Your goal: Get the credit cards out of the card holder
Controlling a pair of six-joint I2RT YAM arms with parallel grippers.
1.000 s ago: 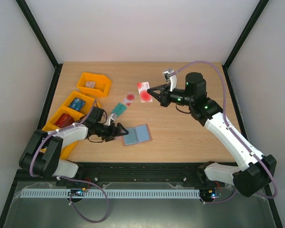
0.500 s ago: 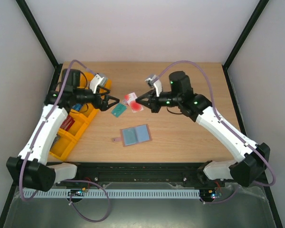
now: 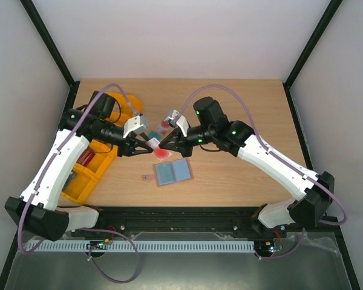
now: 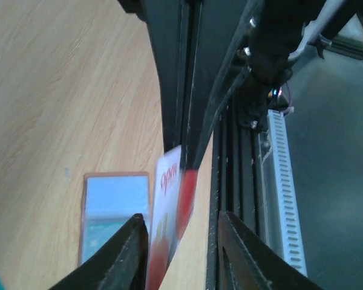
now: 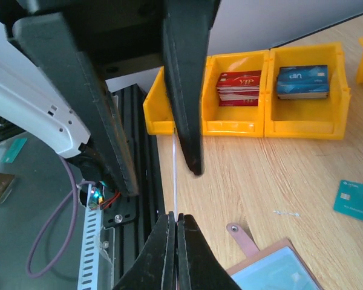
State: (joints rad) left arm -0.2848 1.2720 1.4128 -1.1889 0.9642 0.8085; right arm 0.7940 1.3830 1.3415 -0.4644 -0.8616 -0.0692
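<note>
"Grippers, control?"
"My right gripper (image 5: 176, 235) pinches the pale card (image 4: 169, 211) edge-up above the table (image 3: 242, 175); my left gripper (image 4: 180, 241) is spread, one finger either side of it (touching or not, I cannot tell)."
"And the rest?"
"Near them the card holder (image 3: 172, 172) lies open, grey-blue face up; the teal card (image 5: 357, 202) lies flat nearby."

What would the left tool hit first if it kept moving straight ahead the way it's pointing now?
Most likely the white-and-red card, which the right tool holds on edge just ahead of the open left tool. How close they are is hard to judge.
</note>
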